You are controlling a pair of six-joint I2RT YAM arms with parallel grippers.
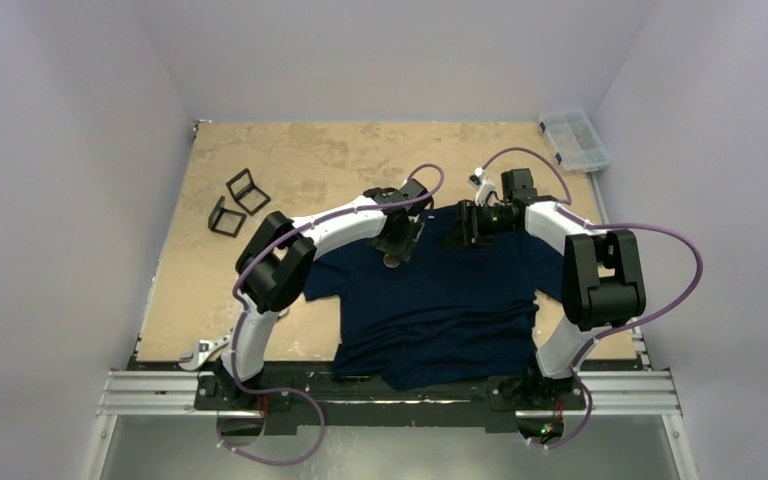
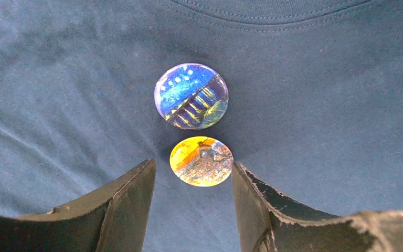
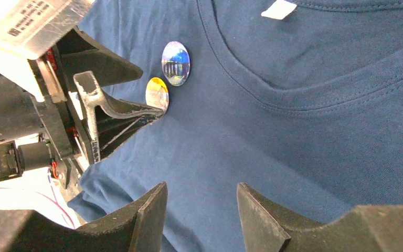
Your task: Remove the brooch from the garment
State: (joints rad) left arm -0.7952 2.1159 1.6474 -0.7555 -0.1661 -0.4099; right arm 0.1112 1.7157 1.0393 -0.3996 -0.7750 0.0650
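Straddling the orange brooch [image 2: 201,161] with parted, empty jaws, the left end effector [image 2: 193,164] should pinch its rim squarely, sparing the blue brooch [image 2: 191,96] just beyond on the navy T-shirt [image 2: 320,105]; right end effector [image 3: 201,188] hovers released.

The navy garment [image 1: 430,300] lies spread on the tan surface [image 1: 300,150], hem over the near edge, the left arm [image 1: 330,225] and right arm [image 1: 550,215] reaching over its collar end, a small yellowish brooch [image 1: 392,260] just below the left arm's jaws.
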